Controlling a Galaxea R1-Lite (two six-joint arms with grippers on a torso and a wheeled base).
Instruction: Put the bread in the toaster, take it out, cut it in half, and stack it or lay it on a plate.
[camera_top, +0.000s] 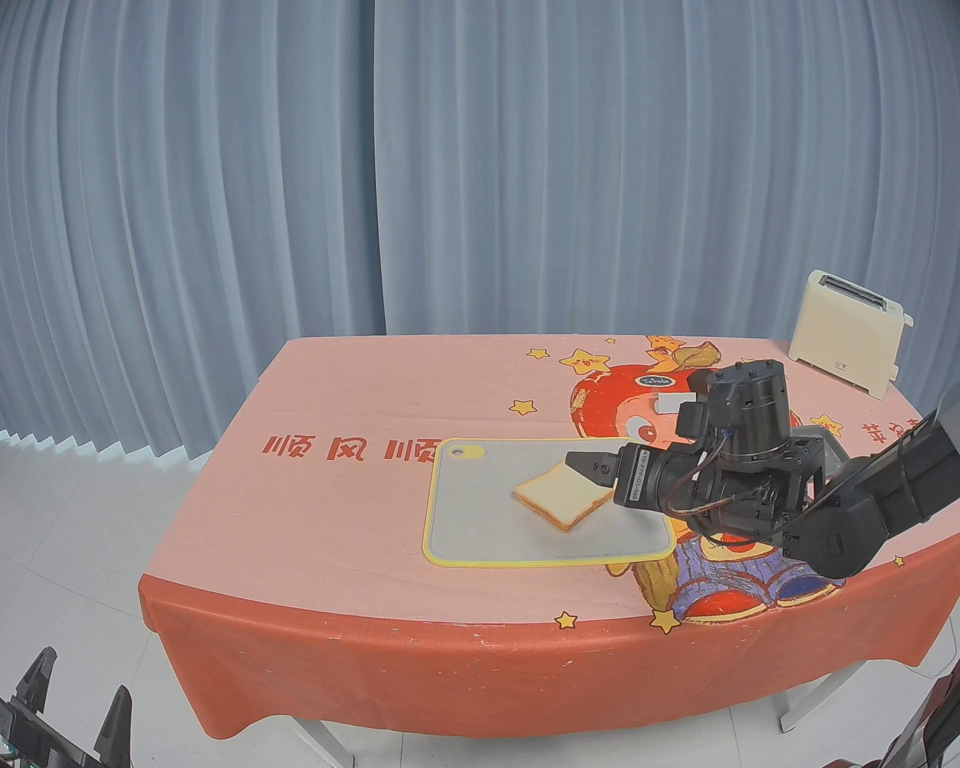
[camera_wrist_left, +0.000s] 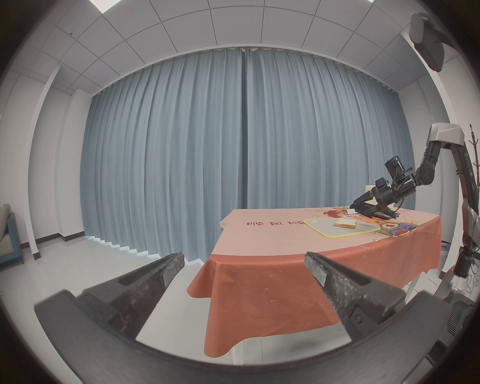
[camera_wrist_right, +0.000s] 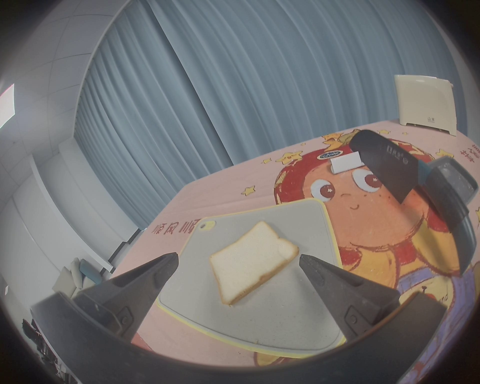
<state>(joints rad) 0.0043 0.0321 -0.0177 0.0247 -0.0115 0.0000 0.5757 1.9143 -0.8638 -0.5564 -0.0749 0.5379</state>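
Left gripper (camera_wrist_left: 243, 260) hangs wide open off the table's (camera_top: 330, 530) near side; right gripper (camera_wrist_right: 237, 258), also released, sits just beside the soft pale bread slice (camera_top: 562, 495) lying flat on the smooth grey, yellow-rimmed cutting board (camera_top: 470, 520). Looks untoasted, so probably the pick-up step: pinch it gently, then carry it to the boxy cream toaster (camera_top: 848, 332) far back.

One pale, brown-crusted slice of bread (camera_top: 563, 495) lay flat and uncut on the grey, yellow-rimmed cutting board (camera_top: 480, 520) near the middle of the table (camera_top: 340, 520) before me, askew to the board's edges. The cream toaster (camera_top: 848, 332) stood upright at the far right corner, well apart from it. A black-bladed knife (camera_wrist_right: 387, 162) lay flat beyond the board.
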